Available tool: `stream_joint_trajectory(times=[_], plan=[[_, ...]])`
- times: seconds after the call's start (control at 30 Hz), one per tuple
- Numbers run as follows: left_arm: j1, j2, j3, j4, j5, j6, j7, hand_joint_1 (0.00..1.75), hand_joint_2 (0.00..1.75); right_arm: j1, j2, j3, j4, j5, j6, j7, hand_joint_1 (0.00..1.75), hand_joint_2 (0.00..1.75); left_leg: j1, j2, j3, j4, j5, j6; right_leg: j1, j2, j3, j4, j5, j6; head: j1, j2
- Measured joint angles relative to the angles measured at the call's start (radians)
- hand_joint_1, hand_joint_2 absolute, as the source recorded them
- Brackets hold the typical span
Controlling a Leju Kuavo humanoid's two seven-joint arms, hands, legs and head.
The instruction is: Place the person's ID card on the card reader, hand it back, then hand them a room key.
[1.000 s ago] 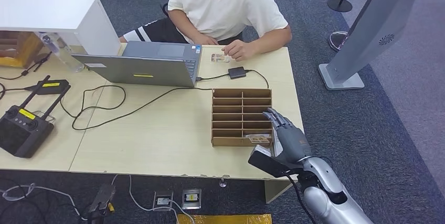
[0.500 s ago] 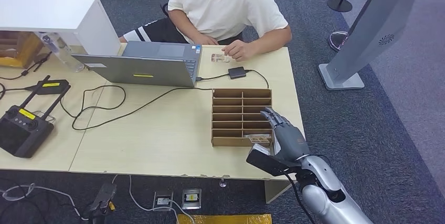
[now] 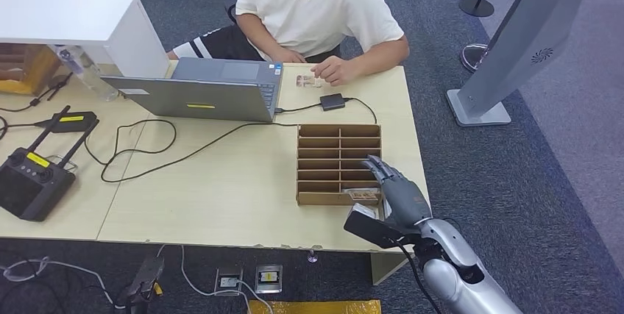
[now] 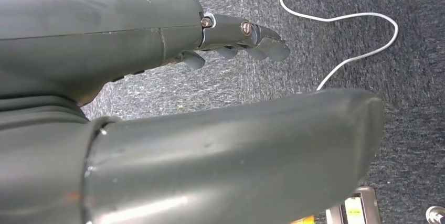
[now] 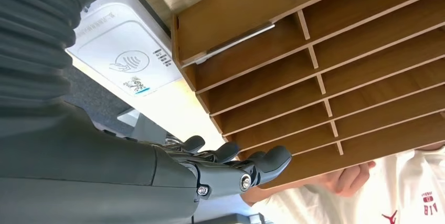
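On the pale desk [image 3: 221,196], your empty, open right hand [image 3: 397,193] hovers beside the key card [image 3: 360,195], in the wooden rack's [image 3: 338,163] nearest slot.

Bright, even indoor light; sharp, soft shadows.

The head view looks steeply down from high over the table [image 3: 221,196], the wooden organizer [image 3: 338,163] right of centre. The right wrist view sits close above that same organizer [image 5: 325,61]. The left wrist view faces grey carpet [image 4: 336,30], close.
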Motion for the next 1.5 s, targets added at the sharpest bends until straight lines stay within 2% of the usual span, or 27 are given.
stream_joint_trajectory(times=[0.77,0.8,0.9,0.93,0.97,1.5], plan=[[0.000,0.001,0.000,0.000,0.000,-0.006,0.012,0.00,0.00,-0.001,0.000,0.020,0.000,-0.002,0.044,0.023,0.02,1.75,0.000,0.000,0.000,0.000,0.000,0.000,0.000,0.000,0.000,0.000,0.000,0.000,0.000,0.000],[0.000,0.001,0.000,0.000,0.000,-0.006,0.012,0.00,0.00,-0.002,0.000,0.020,0.000,0.001,0.046,0.024,0.14,1.75,0.000,0.000,0.000,0.000,0.000,0.000,0.000,0.000,0.000,0.000,0.000,0.000,0.000,0.000],[0.000,0.001,0.000,0.000,0.000,-0.006,0.014,0.00,0.00,-0.003,0.000,0.020,0.000,0.006,0.053,0.029,1.37,1.75,0.000,0.000,0.000,0.000,0.000,0.000,0.000,0.000,0.000,0.000,0.000,0.000,0.000,0.000],[0.000,0.001,0.000,0.000,0.000,-0.006,0.015,0.00,0.00,-0.004,0.000,0.020,0.000,0.006,0.056,0.031,1.69,1.75,0.000,0.000,0.000,0.000,0.000,0.000,0.000,0.000,0.000,0.000,0.000,0.000,0.000,0.000],[0.000,0.001,0.000,0.000,0.000,-0.006,0.017,0.00,0.00,-0.005,0.000,0.020,0.000,0.006,0.058,0.033,1.75,1.75,0.000,0.000,0.000,0.000,0.000,0.000,0.000,0.000,0.000,0.000,0.000,0.000,0.000,0.000],[0.000,0.001,-0.001,0.000,-0.007,-0.013,0.030,0.00,0.00,-0.022,-0.001,0.020,0.000,0.004,0.080,0.053,1.75,1.75,0.000,0.000,0.000,0.000,0.000,0.000,0.000,0.000,0.000,0.000,0.000,0.000,0.000,0.000]])
